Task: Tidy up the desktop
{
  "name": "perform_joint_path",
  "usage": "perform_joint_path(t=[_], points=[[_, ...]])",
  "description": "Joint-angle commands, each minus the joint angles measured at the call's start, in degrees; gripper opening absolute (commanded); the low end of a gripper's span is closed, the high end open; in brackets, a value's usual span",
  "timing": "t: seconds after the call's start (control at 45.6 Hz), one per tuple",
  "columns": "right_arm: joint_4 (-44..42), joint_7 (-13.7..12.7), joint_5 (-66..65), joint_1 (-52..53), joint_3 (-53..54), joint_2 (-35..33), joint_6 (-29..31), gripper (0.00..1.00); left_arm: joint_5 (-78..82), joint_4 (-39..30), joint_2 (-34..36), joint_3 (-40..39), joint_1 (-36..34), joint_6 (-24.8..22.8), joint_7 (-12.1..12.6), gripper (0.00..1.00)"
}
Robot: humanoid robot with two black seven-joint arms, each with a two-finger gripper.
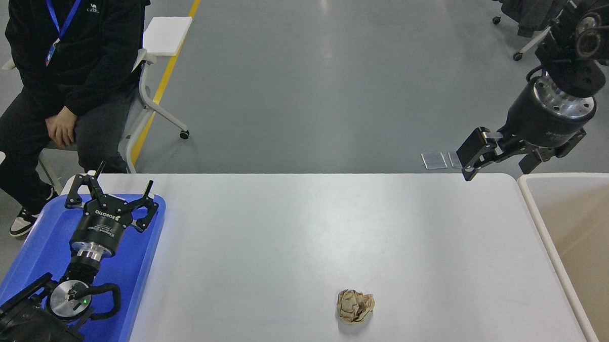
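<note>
The white desktop (306,231) fills the lower part of the head view. A crumpled brown paper ball (356,306) lies on it near the front, right of centre. My left gripper (118,186) is open and empty, hovering over the far end of the blue tray (38,246) on the table's left. My right gripper (501,158) is open and empty, held in the air above the table's far right corner, well away from the paper ball.
A beige white-rimmed bin (585,242) stands against the table's right edge. A seated person in black (63,73) and a chair (154,70) are beyond the far left corner. Grey floor lies behind the table.
</note>
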Motion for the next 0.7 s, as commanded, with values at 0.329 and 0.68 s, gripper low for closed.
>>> perform_joint_path(t=[0.329, 0.68], points=[[0.0, 0.01, 0.07, 1.31, 2.63, 0.83, 0.0, 1.0, 0.0, 0.07, -0.03, 0.0, -0.05, 0.0, 0.0, 0.99], [0.35, 0.01, 0.07, 1.22, 8.0, 2.06, 0.0, 1.0, 0.0, 0.07, -0.03, 0.0, 0.04, 0.0, 0.0, 0.99]])
